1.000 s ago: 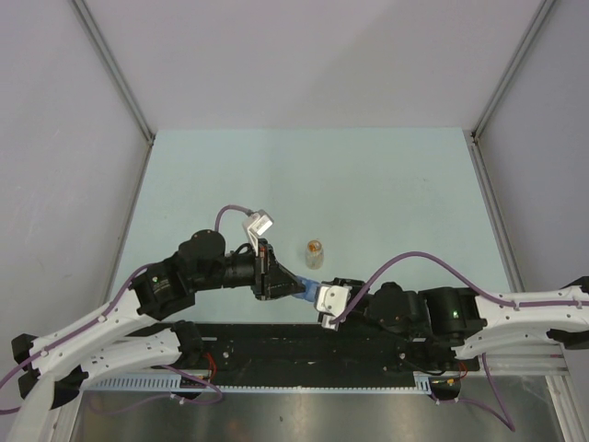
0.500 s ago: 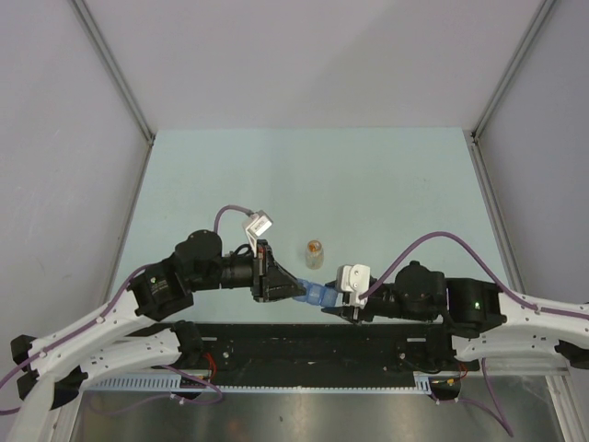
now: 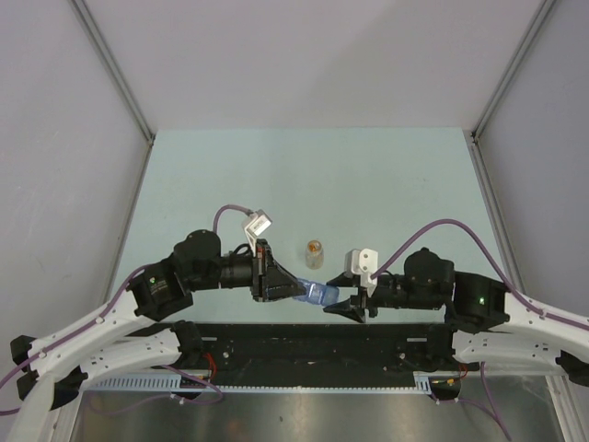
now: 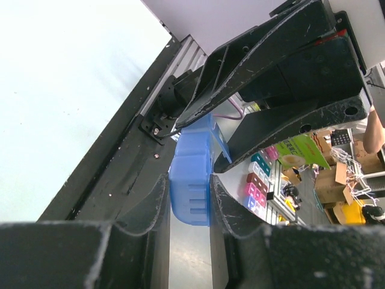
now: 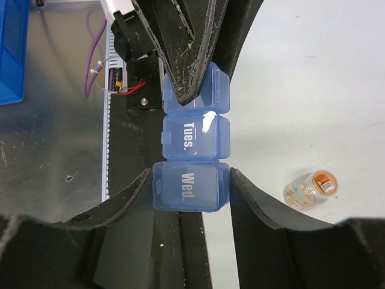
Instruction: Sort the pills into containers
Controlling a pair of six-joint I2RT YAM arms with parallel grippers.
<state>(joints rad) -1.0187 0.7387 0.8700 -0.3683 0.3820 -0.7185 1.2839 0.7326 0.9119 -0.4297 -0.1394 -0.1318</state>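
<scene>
R hand (image 3: 334,295) backed off, released, straddling pill box (image 5: 191,139) end; L hand (image 4: 189,179) grasping it.

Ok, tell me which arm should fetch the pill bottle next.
Right, probably. The left gripper is clamped on the pill box; the right gripper is open, merely flanking its Wed. end, bottle nearby.

Pill box (image 5: 191,150): translucent blue, white lettering "Tues." and "Wed." on the lids. Vial (image 5: 311,188), lower right: clear, orange and yellow contents. Table (image 3: 368,184): pale mint. Left gripper (image 4: 189,186), right gripper (image 5: 189,180): black, scuffed grey-white. Cables (image 3: 448,221): purple. Camera housing (image 3: 259,224): white. Bin (image 5: 13,48), upper left: solid blue.
</scene>
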